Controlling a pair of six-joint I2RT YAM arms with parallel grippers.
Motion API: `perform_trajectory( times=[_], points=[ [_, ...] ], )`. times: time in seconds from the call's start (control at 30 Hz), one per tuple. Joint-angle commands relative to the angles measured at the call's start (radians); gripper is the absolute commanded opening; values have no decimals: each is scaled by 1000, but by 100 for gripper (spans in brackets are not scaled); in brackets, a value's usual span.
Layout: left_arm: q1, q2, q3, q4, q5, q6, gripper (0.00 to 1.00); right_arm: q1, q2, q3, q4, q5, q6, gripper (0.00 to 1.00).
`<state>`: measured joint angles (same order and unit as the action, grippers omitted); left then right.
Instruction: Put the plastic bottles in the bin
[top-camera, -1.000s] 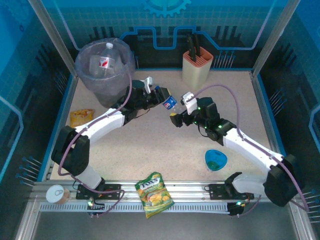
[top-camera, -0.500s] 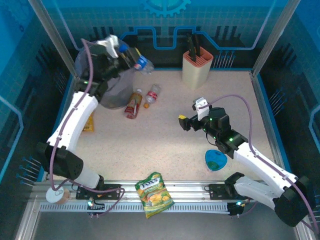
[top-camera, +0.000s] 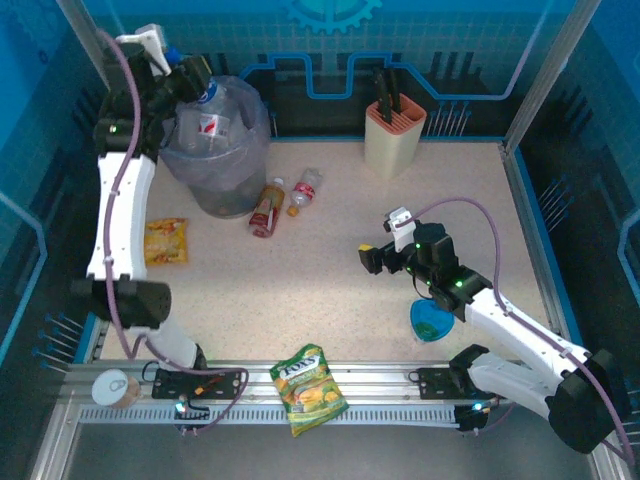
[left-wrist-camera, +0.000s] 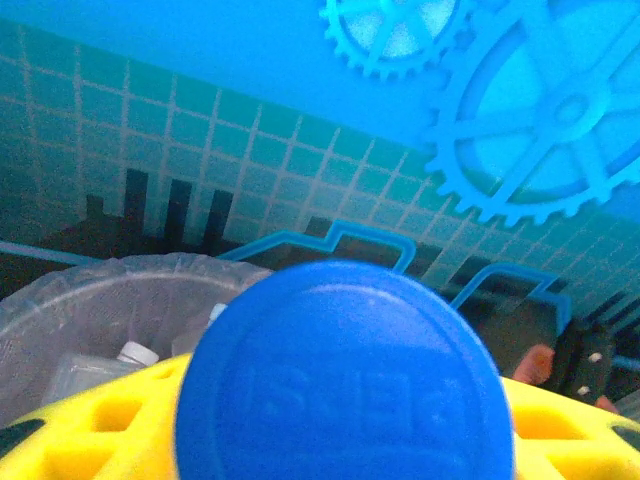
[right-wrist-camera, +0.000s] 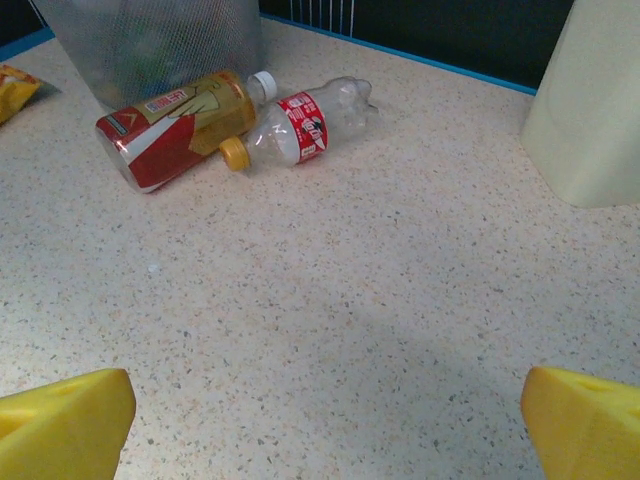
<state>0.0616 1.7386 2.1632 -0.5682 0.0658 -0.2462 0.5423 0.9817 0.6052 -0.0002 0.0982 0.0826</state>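
The left gripper (top-camera: 188, 72) is clenched on the blue-capped bottle (top-camera: 206, 93). In the left wrist view, the yellow fingers (left-wrist-camera: 75, 430) sit on both sides of the big blue cap (left-wrist-camera: 345, 375). The gripper is up high, and the bottle hangs above the back-left edge of the bin (top-camera: 225, 190). One clear bottle with a white cap (top-camera: 205, 125) lies inside the bin.

The right gripper (top-camera: 375, 258) is spread wide and holds nothing. It hangs low over the middle of the table (top-camera: 330, 300). Ahead of it, two bottles lie on their sides just beside the bin. One is a brown bottle (right-wrist-camera: 180, 125) with a red label. The other is a clear bottle (right-wrist-camera: 305, 125) with a yellow cap. They seem to touch.

I think the step now is the drop. The left jaws need to let go, but only with the bottle well inside the rim. If not, it may bump the edge and fall out. After that, two bottles are left on the table to pick up.
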Motion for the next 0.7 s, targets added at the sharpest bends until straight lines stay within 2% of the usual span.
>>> perform_trajectory(
  times=[0.0,0.07,0.13,0.3,0.47,0.57,0.67],
  points=[
    [1,182,258,-297,-8,137,49,4,-4,-14,-37,22,7,100],
    [-1,293,441,-429,9,164,49,11,-16,-26,-51,31,11,100],
    [-1,361,540,-501,22,178,49,15,-34,-38,-60,39,14,100],
    [-6,388,492,-524,99,199,45,16,-43,-45,-84,54,20,100],
    [-19,432,485,-583,142,221,45,24,-31,-28,-87,50,23,100],
    [-18,464,500,-613,135,223,53,31,-20,-17,-89,50,25,100],
    [-20,475,499,-605,136,224,70,39,-6,-12,-86,50,28,100]
  ],
)
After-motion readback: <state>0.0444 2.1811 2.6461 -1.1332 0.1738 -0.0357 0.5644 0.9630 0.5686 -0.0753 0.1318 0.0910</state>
